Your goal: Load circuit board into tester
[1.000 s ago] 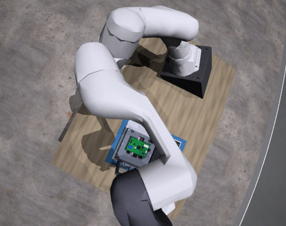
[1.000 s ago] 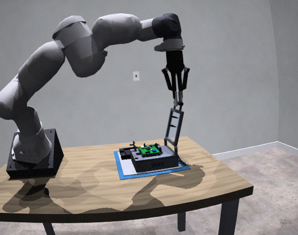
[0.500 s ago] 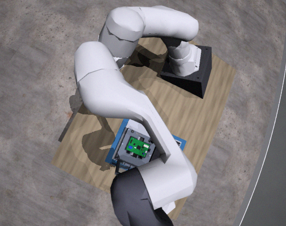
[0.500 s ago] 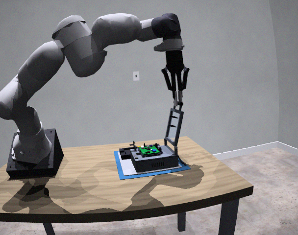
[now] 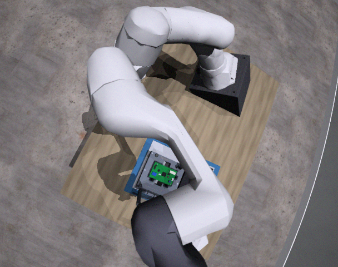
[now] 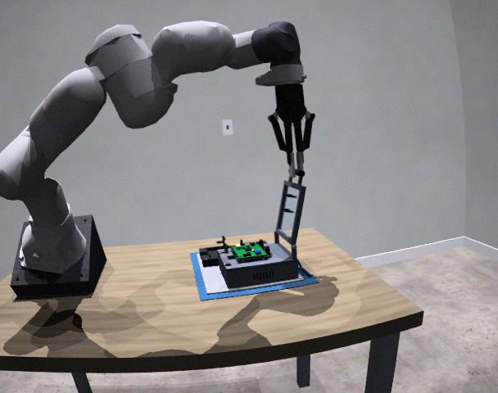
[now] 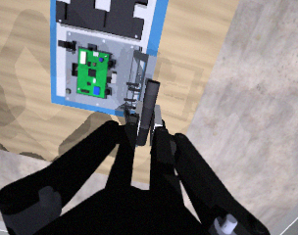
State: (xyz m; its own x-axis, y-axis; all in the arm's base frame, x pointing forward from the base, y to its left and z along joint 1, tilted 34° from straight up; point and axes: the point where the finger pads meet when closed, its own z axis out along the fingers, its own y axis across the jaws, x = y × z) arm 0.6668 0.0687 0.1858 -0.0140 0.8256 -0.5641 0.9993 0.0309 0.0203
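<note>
Above tester (image 6: 257, 270), hand (image 6: 295, 166) gripping lid (image 6: 290, 211)

Circuit board (image 6: 250, 250): green, lying flat on top of the tester (image 6: 257, 270), component side up. White connector (image 5: 172, 172) sits at one short edge, blue part at the opposite end. Tester: dark grey box on a blue-edged mat. Lid (image 6: 290, 213): open frame with crossbars, standing near upright from the hinge at the tester's far side, tilted slightly, top bar clamped in the end effector (image 6: 295, 166). Tray (image 7: 107, 17): black, just beside the tester.
</note>
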